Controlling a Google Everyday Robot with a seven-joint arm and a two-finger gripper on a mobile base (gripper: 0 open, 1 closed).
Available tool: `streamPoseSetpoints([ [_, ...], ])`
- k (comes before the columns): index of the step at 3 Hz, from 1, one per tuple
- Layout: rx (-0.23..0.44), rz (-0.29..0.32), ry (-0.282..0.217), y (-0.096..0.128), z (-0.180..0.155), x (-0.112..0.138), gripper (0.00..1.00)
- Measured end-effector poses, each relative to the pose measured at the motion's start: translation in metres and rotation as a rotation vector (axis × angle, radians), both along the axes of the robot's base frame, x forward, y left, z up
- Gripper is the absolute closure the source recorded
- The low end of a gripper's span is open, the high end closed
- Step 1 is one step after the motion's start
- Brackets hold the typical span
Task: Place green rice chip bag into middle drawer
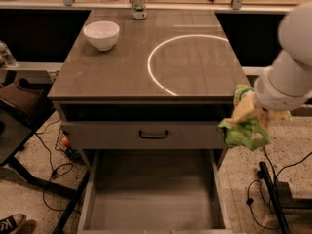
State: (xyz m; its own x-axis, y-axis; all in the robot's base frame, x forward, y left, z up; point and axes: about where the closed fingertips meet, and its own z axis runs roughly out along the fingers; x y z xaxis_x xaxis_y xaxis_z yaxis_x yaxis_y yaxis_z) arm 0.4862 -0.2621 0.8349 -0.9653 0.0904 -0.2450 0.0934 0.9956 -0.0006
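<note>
I had the tool (251, 112) clamped on the one green rice chip bag (245, 133), held aloft just off the surface's (112, 72) front right corner, above and right of the one open middle drawer (153, 199). One white bowl (101, 34) sat back-left.

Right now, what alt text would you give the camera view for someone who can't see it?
The gripper holds the green rice chip bag in the air off the countertop's right front corner, above and to the right of the pulled-out middle drawer. A white bowl sits at the countertop's back left.
</note>
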Motion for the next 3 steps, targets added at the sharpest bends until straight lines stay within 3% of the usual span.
streamPoseSetpoints([
  [1,0.007,0.090,0.007,-0.023,-0.020,-0.037,1.00],
  [2,-0.010,0.209,-0.030,-0.030,-0.030,-0.070,1.00],
  [3,-0.032,0.286,-0.028,-0.031,-0.033,-0.073,1.00],
])
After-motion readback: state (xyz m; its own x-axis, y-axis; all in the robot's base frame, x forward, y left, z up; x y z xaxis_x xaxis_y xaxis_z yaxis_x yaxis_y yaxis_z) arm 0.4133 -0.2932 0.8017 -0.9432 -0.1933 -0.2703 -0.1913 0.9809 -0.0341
